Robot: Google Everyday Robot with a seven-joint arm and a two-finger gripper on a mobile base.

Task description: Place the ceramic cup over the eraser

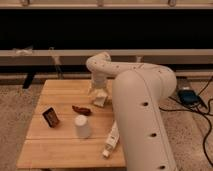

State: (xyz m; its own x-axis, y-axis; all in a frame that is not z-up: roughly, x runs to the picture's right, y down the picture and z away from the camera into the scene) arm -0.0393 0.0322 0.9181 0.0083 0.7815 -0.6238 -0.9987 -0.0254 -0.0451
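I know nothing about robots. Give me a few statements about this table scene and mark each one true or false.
1. The ceramic cup stands on the wooden table, beside the eraser and not over it. True.
2. The gripper is holding the cup. False: it hangs over the back part of the table, apart from the cup.
3. The eraser is on the picture's right side of the cup. False: it is to the cup's left.
4. A white tube lies near the table's front right corner. True.
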